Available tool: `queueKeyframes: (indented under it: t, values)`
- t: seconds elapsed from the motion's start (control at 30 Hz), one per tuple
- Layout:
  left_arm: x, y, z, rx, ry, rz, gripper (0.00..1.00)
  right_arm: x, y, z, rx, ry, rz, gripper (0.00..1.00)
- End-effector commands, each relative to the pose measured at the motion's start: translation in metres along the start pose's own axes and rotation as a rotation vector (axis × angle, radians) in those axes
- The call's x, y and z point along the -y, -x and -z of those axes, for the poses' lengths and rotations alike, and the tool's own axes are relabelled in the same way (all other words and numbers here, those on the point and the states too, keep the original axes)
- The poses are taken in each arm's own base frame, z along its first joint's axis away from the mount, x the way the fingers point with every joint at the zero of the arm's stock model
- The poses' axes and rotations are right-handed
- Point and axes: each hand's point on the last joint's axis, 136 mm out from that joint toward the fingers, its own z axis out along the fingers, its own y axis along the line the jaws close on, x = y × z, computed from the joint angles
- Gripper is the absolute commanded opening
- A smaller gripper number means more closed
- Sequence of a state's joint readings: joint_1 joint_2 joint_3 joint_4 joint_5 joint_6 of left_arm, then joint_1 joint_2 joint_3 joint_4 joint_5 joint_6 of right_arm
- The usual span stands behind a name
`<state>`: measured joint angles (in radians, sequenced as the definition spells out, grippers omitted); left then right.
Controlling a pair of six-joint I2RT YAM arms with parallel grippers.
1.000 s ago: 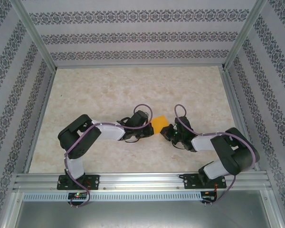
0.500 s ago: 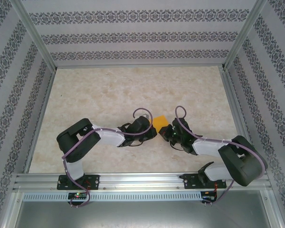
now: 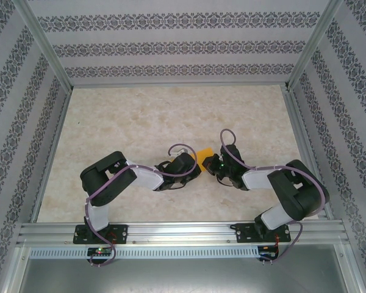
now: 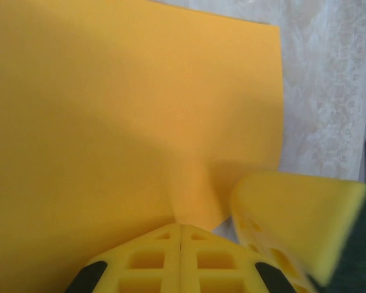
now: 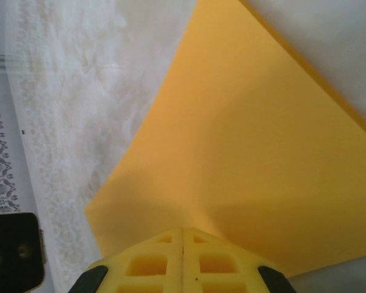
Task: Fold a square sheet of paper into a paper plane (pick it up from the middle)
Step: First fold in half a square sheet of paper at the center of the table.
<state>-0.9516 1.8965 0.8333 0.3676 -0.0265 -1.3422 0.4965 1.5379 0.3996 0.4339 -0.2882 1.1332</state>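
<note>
From above, the two arms meet near the middle of the surface [image 3: 140, 116], and the orange sheet [image 3: 205, 152] shows as a small patch just beyond and between the left gripper [image 3: 195, 171] and the right gripper [image 3: 213, 165]. Both are equally close to it, one on each side. In the left wrist view, the left gripper [image 4: 180, 227] has its jaws pressed together on the sheet's [image 4: 134, 110] near edge. The sheet spreads up and away from the tips, plain and unmarked, with one straight side running down on the right. A yellow finger of the right gripper [image 4: 293, 226] sits just beside it at the same edge. In the right wrist view, the right gripper [image 5: 183, 231] is likewise closed on the sheet [image 5: 262, 152], which fans away from the tips and bows gently, apparently raised off the surface [image 5: 79, 91]. A darker second layer along its upper right border suggests a fold there. With both pinches close together on one edge, any coming crease likely runs straight away from the grippers.
</note>
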Motion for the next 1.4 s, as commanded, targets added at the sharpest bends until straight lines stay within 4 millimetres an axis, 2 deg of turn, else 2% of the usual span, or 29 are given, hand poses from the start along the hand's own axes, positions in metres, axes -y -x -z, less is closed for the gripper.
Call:
queueKeyframes:
  t: [0.0, 0.23, 0.37, 0.5, 0.77, 1.2, 1.37]
  values:
    - [-0.017, -0.001, -0.003, 0.031, 0.038, 0.038, 0.00, -0.011, 0.003, -0.005, -0.006, 0.049, 0.034, 0.00]
    - [-0.027, -0.001, 0.001, 0.038, 0.075, 0.043, 0.00, 0.026, -0.005, -0.009, -0.030, -0.044, -0.001, 0.00]
    - [-0.040, 0.005, 0.012, 0.071, 0.120, 0.049, 0.00, 0.048, -0.005, -0.008, -0.028, -0.115, -0.033, 0.00]
    - [-0.055, 0.011, 0.025, 0.100, 0.172, 0.062, 0.00, 0.061, -0.005, -0.007, -0.025, -0.159, -0.052, 0.00]
    - [-0.082, 0.016, 0.046, 0.140, 0.240, 0.108, 0.00, 0.070, -0.006, -0.010, -0.033, -0.186, -0.073, 0.00]
    - [-0.122, 0.013, 0.073, 0.166, 0.337, 0.147, 0.00, 0.080, -0.004, -0.010, -0.022, -0.212, -0.086, 0.00]
    - [-0.122, 0.017, 0.081, 0.187, 0.330, 0.128, 0.00, 0.080, -0.003, -0.010, -0.022, -0.207, -0.080, 0.00]
